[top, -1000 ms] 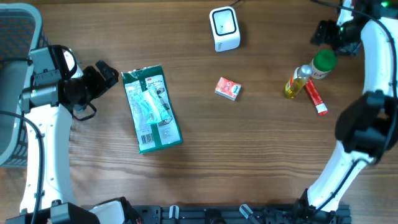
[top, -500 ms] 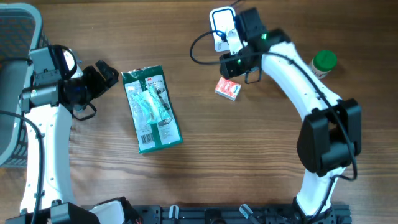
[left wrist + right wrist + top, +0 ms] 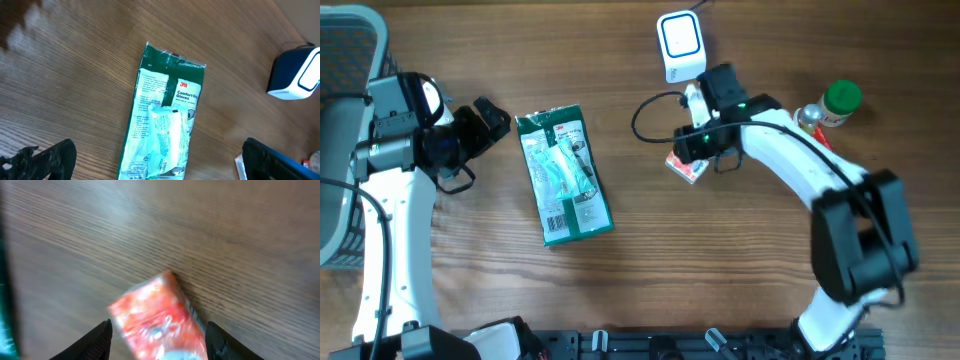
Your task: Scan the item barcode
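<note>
Beneath the right claw (image 3: 689, 149), red box (image 3: 155, 315), blurred, partly covered.

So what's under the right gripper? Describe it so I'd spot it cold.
On the table, find the white scanner at the top middle; just below it, under the right gripper, lies a small red box. It is the only box: the pack to its left is large, flat and green, the bottle to its right green-capped.

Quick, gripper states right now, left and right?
Left gripper: open, holding nothing.
Right gripper: jaws astride the red box; whether gripping cannot be told.
</note>
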Robot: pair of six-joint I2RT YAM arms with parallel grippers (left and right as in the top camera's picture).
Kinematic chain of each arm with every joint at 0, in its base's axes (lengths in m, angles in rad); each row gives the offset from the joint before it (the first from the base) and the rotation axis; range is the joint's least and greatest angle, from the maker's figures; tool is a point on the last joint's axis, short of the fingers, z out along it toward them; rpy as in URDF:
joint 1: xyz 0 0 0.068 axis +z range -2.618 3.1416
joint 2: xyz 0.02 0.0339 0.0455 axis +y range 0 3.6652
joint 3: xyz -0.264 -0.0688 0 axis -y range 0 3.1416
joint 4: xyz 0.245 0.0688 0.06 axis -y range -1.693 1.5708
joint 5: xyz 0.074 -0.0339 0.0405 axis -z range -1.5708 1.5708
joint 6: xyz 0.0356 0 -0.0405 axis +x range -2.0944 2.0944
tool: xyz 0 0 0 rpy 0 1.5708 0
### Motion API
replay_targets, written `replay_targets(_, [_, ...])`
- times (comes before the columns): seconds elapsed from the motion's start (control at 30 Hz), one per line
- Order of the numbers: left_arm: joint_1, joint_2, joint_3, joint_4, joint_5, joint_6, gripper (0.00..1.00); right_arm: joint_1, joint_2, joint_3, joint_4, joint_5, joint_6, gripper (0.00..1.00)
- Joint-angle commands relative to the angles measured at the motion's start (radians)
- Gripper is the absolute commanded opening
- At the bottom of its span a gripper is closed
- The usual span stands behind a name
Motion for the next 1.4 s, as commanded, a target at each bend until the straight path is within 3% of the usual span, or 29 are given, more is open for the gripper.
replay_targets(0.0, [-0.002,-0.005,0.008,0.002,-0.005,0.02,1.0,0.029,-0.118,0.023,-0.037,0.029,-0.068,0.56])
replay_targets(0.1, [-0.002,-0.005,0.008,0.002,-0.005,0.02,1.0,0.097,-0.112,0.01,-0.106,0.173,-0.098,0.45])
replay_targets(0.2, [-0.002,-0.005,0.008,0.002,-0.005,0.02,1.0,0.175,-0.108,-0.061,-0.044,0.332,-0.098,0.36])
replay_targets(0.27, [-0.002,-0.005,0.008,0.003,-0.005,0.02,1.0,0.208,-0.108,-0.132,0.028,0.419,-0.107,0.36])
replay_targets(0.43, [-0.002,-0.005,0.008,0.002,-0.005,0.02,1.0,0.211,-0.105,-0.276,0.254,0.418,-0.211,0.34])
replay_targets(0.57, [-0.002,-0.005,0.008,0.002,-0.005,0.02,1.0,0.211,-0.074,-0.31,0.343,0.414,-0.229,0.35])
replay_targets(0.73, [-0.002,-0.005,0.008,0.003,-0.005,0.02,1.0,0.211,-0.073,-0.309,0.348,0.339,-0.25,0.34])
replay_targets(0.9, [-0.002,-0.005,0.008,0.002,-0.005,0.02,1.0,0.211,-0.08,-0.288,0.344,0.347,-0.303,0.42])
replay_targets(1.17, [-0.002,-0.005,0.008,0.003,-0.005,0.02,1.0,0.211,-0.087,-0.288,0.32,0.309,-0.339,0.37])
replay_targets(1.37, [-0.002,-0.005,0.008,0.003,-0.005,0.02,1.0,0.21,0.064,-0.304,0.359,0.342,-0.358,0.44])
